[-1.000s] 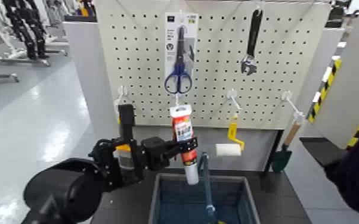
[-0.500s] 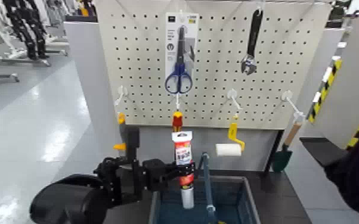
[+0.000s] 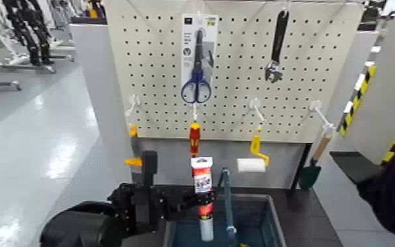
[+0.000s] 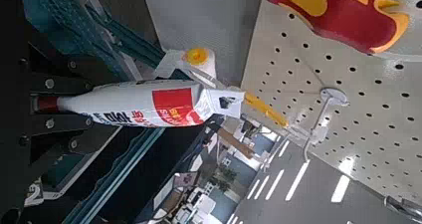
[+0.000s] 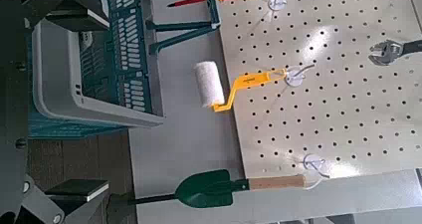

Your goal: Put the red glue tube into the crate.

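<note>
the left gripper [image 3: 207,197] is closed on the red glue tube [image 3: 203,186], its fingers clamped across the red lower part of the tube's body. the tube stands nearly upright, its long axis running up and down with a slight lean: the flat white end with the hang hole points up, and the white cap points down, a touch farther to the right. it is over the left part of the crate [image 3: 275,220] as the head sees it, just beside the arched handle [image 3: 228,203]; whether the cap is below the rim cannot be told.

the left arm [image 3: 85,223] comes in from the lower left, its gripper reaching sideways to the right, roughly level. the right gripper [image 5: 85,105] waits near the crate, its fingers spread wide with nothing held between them.

beyond the tube, a red-and-yellow screwdriver [image 3: 195,136] hangs from a hook, handle up, below the packaged scissors [image 3: 197,79]. a paint roller [image 3: 251,164] hangs to the right, and farther right a green trowel [image 3: 310,175] hangs blade down.
</note>
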`<action>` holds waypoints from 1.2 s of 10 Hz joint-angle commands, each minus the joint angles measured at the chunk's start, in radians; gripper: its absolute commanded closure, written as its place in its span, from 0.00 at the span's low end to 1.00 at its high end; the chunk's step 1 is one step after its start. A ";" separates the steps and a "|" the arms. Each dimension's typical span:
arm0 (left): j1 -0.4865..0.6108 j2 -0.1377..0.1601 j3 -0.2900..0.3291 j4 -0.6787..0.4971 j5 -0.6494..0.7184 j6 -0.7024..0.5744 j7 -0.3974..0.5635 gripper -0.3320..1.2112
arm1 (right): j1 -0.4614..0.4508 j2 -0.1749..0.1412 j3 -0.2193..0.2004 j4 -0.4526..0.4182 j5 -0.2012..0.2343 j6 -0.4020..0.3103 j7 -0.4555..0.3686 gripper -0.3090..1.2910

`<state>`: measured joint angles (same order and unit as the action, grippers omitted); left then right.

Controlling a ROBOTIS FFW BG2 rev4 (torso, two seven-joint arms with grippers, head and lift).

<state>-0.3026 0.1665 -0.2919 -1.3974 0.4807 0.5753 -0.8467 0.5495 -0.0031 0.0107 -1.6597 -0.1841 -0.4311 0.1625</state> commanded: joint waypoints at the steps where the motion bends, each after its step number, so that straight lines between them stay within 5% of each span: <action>1: 0.005 -0.002 -0.001 0.008 -0.002 0.005 0.000 0.95 | -0.002 0.115 -0.002 0.001 -0.005 -0.001 0.005 0.30; 3: 0.002 -0.002 -0.003 0.008 -0.005 0.008 0.000 0.94 | -0.003 0.115 -0.003 0.005 -0.006 -0.005 0.006 0.30; 4: 0.002 -0.002 0.000 0.006 -0.005 0.008 0.002 0.82 | -0.003 0.114 -0.002 0.003 -0.006 -0.006 0.006 0.30; 6: 0.002 -0.001 0.003 -0.003 -0.016 0.008 0.002 0.18 | -0.003 0.114 -0.002 0.003 -0.008 -0.006 0.008 0.30; 12: 0.005 -0.001 0.013 -0.015 -0.021 0.006 0.003 0.21 | -0.002 0.115 -0.002 0.003 -0.008 -0.005 0.008 0.30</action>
<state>-0.2975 0.1657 -0.2793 -1.4128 0.4602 0.5813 -0.8436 0.5476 -0.0031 0.0092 -1.6567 -0.1917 -0.4362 0.1703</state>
